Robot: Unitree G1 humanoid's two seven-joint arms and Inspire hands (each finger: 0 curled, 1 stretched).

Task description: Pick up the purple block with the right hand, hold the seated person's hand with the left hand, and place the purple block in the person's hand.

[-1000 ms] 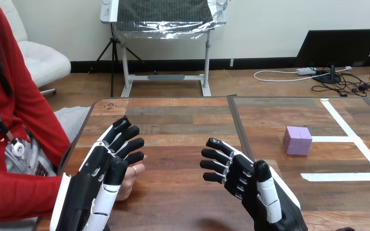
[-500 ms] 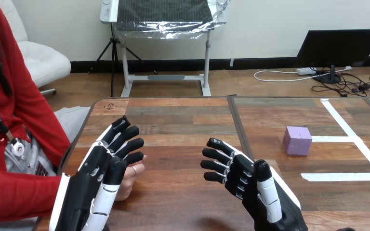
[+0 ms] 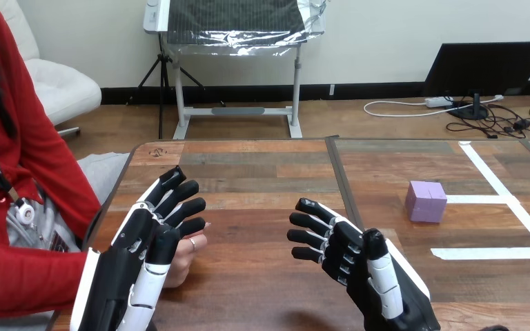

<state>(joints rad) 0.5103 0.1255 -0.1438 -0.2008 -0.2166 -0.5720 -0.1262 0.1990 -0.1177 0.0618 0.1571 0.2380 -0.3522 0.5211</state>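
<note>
Two hands rise from the near edge over a bench (image 3: 262,172) of wood planks in mixed browns, some pale, some dark and reddish, laid crosswise. A dark seam (image 3: 342,183) runs from the far edge toward the near side and splits the top into a left and a right part. The far left corner is rounded, with a dark rim along the left side.

White tape (image 3: 500,193) marks the right part. One long strip slants from the far edge toward the near right, a short strip crosses to meet it, and another short strip lies nearer.

The block (image 3: 426,201), a pale purple cube, sits on the right part, just past the seam. Its right side is at the end of the short crossing strip. Nothing touches it.

The right hand (image 3: 362,276) hangs above the middle of the bench, on its edge, with the thumb nearest. Its fingers (image 3: 310,221) are spread and loosely bent, pointing left, and hold nothing. The block is well apart from it, farther off and to the right.

The left hand (image 3: 131,265) is raised at the bench's left side, fingers (image 3: 179,200) wide and nearly straight, aimed away and to the right. The person's hand (image 3: 192,249) lies at the bench's left edge, reaching in from a red sleeve (image 3: 14,276), partly hidden behind the left hand. The robot's fingers are not curled round it. I cannot tell whether the two touch.
</note>
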